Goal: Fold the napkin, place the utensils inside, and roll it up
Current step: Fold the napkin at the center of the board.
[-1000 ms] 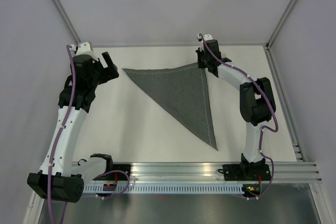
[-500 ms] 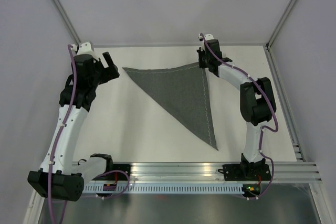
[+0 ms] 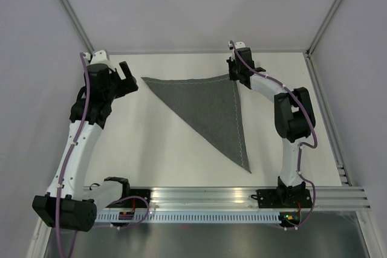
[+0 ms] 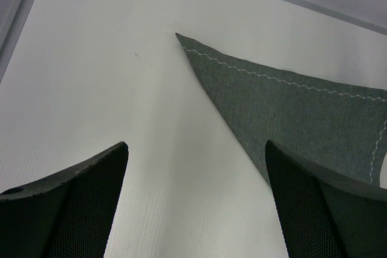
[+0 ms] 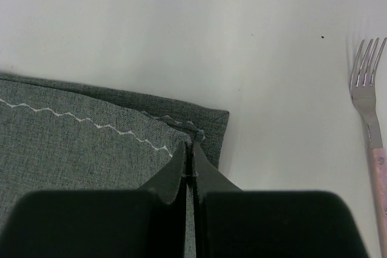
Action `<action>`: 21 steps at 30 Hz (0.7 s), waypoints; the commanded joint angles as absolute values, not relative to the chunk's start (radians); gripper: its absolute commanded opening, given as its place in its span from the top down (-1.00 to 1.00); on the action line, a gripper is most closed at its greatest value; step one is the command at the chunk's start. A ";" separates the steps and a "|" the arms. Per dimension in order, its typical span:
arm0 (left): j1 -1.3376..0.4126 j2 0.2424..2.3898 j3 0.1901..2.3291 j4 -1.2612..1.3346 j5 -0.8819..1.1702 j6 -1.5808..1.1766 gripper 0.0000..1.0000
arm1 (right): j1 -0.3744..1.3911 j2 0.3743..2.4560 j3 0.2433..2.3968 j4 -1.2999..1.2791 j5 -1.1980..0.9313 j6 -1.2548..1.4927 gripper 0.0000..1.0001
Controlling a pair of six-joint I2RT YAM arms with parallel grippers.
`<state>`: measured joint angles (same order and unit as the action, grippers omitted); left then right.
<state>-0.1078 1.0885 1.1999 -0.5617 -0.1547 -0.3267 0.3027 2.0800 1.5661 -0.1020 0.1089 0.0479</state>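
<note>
The napkin (image 3: 208, 110) lies flat across most of the counter's depth as a dark grey triangle: one stitched edge runs along the far edge, another runs down toward the near edge, and the long fold slants between them. The left hand (image 3: 129, 77) hangs released, jaws wide and holding nothing, just off the triangle's point toward the far left corner. The right hand (image 5: 189, 149) is clenched tight with its tips on the doubled square corner at the far right of the cloth; the pictures do not settle whether a pinch of hem sits between the jaws. A fork (image 5: 367, 95) with silvery tines and a pale-pink handle lies on bare counter beside that corner, toward the right edge, apart from the cloth. I judge the fabric to be light, soft and felt-like: it should hold a crease and grip itself when rolled, yet it will drag and bunch if pulled from one spot, and the two layers can slide apart. The best hold is at a hemmed corner, nipping both layers together, with the other hand pinning the cloth. The fork looks slim, stiff and smooth, so it should be taken across the handle near its middle, low against the counter
</note>
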 commanded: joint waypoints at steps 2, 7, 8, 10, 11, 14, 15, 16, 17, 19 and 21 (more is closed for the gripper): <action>-0.103 1.097 1.181 -0.511 -0.149 -0.354 -0.95 | 0.295 2.109 1.618 -0.092 0.141 0.034 0.99; -0.104 1.104 1.160 -0.496 -0.141 -0.374 -0.95 | 0.293 2.151 1.654 -0.113 0.167 0.037 0.84; -0.104 1.106 1.155 -0.489 -0.140 -0.388 -0.95 | 0.293 2.157 1.655 -0.115 0.170 0.038 0.75; -0.104 1.106 1.143 -0.480 -0.129 -0.399 -0.94 | 0.293 2.167 1.663 -0.117 0.182 0.038 0.46; -0.104 1.108 1.138 -0.471 -0.120 -0.406 -0.94 | 0.291 2.172 1.667 -0.123 0.186 0.040 0.36; -0.104 1.104 1.124 -0.465 -0.118 -0.413 -0.94 | 0.288 2.183 1.687 -0.133 0.202 0.031 -0.04; -0.104 1.100 1.121 -0.460 -0.117 -0.413 -0.94 | 0.287 2.186 1.695 -0.140 0.201 0.025 -0.13; -0.104 1.097 1.112 -0.460 -0.118 -0.416 -0.94 | 0.282 2.186 1.710 -0.144 0.198 0.020 -0.16; -0.104 1.089 1.108 -0.459 -0.111 -0.420 -0.94 | 0.270 2.186 1.724 -0.167 0.183 0.015 -0.17; -0.104 1.063 1.083 -0.445 -0.101 -0.426 -0.94 | 0.250 2.181 1.758 -0.198 0.149 0.008 -0.14; -0.104 1.040 1.063 -0.433 -0.077 -0.440 -0.94 | 0.186 2.184 1.781 -0.254 0.069 -0.033 -0.08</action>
